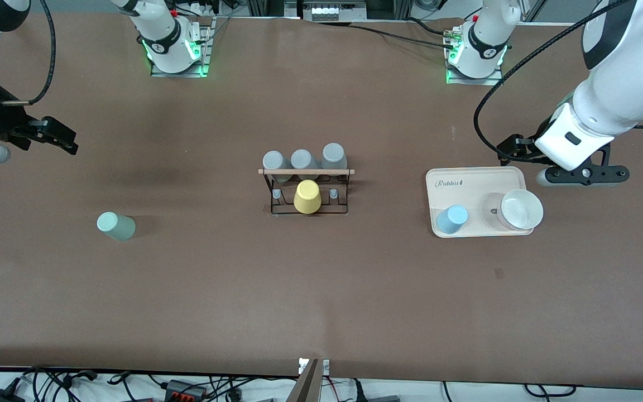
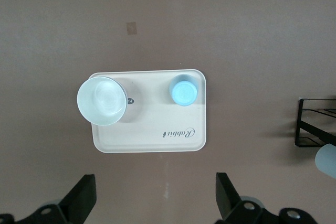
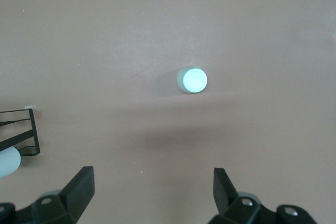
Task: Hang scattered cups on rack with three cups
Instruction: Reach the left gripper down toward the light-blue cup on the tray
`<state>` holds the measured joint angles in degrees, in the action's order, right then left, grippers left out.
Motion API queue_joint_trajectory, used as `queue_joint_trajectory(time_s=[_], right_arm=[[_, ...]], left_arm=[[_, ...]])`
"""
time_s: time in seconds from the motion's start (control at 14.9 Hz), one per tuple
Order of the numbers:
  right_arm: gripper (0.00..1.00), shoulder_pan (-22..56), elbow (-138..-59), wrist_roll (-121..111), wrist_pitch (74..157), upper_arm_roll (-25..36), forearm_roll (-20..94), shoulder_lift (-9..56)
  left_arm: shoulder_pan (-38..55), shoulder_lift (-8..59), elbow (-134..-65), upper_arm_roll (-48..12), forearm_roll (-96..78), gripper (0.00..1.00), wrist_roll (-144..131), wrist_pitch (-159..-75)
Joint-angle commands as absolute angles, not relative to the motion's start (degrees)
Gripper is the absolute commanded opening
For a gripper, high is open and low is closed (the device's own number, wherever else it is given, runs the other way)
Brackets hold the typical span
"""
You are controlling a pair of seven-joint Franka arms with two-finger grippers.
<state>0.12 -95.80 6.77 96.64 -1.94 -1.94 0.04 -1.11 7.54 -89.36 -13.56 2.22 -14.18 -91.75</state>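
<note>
The black wire rack [image 1: 306, 192] with a wooden dowel stands mid-table. It holds three grey cups [image 1: 302, 159] and, nearer the front camera, a yellow cup [image 1: 307, 196]. The mint-green cup [image 1: 115, 226] stands upside down on the table toward the right arm's end; it also shows in the right wrist view [image 3: 193, 80]. The light blue cup [image 1: 452, 219] stands upside down on the cream tray [image 1: 478, 184]; it also shows in the left wrist view [image 2: 184, 92]. My right gripper [image 1: 58, 137] [image 3: 152, 171] is open and empty, up over bare table. My left gripper [image 1: 514, 148] [image 2: 155, 179] is open and empty, up beside the tray.
A white bowl [image 1: 519, 209] [image 2: 102, 100] stands on the tray [image 2: 152, 135] beside the blue cup. Two bare short pegs flank the yellow cup. The rack's edge shows in the left wrist view [image 2: 310, 124] and in the right wrist view [image 3: 26, 129].
</note>
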Motion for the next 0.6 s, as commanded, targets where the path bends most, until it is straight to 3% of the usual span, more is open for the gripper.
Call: queue_joint_trajectory(time_s=[0.0,0.54], right_arm=[[1.00,-0.1,-94.6,5.6,95.3,-2.0,-1.1,0.2],[1.00,0.2,-94.7,6.0,94.9,-2.0,-1.2,0.1]], left_arm=[[-1.4,6.6,-89.2,-13.5,2.5,1.00,-12.7,-90.9],[-1.4,7.0,-89.1,-13.4,2.5,1.00,-12.8,-90.9]])
